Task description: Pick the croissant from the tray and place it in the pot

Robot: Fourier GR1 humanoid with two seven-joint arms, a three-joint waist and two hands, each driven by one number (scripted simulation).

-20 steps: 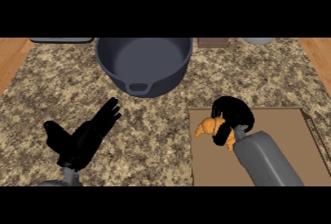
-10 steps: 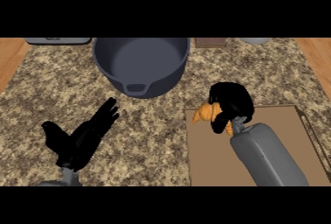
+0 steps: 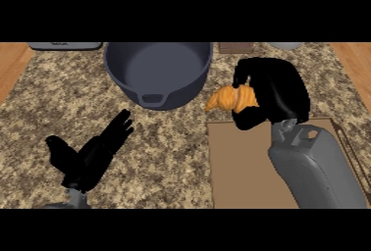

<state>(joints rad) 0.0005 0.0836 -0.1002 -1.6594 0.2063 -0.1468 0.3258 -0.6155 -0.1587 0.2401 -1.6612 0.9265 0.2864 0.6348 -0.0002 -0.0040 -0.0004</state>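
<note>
Croissant (image 3: 230, 99) — golden-orange, crescent pastry, held in my right hand (image 3: 274, 93), whose black fingers curl round it from above and from the right; only its left part shows. Position: above the speckled granite counter (image 3: 174, 137), just past the far edge of the flat brown tray (image 3: 246, 166), and just beside the right rim of the pot, not yet over the opening.

Pot (image 3: 158, 66) — dark grey, round, deep, with a loop handle on its near rim; the inside shows nothing in it.

Left hand (image 3: 91, 157) — fingers straight and relaxed, holding nothing, resting at the lower left of the counter.

Other items — a grey object, a dark brown one and a pale one along the far edge, all partly cut off; I cannot identify them.

Risks, as I judge them:
- Release too early would land the pastry on the counter or on the rim, since it hangs outside the pot wall.
- A low sideways carry could knock my fingers against the rim and shift the pot.
- Much of the pastry is hidden, so I cannot confirm how securely it sits.
</note>
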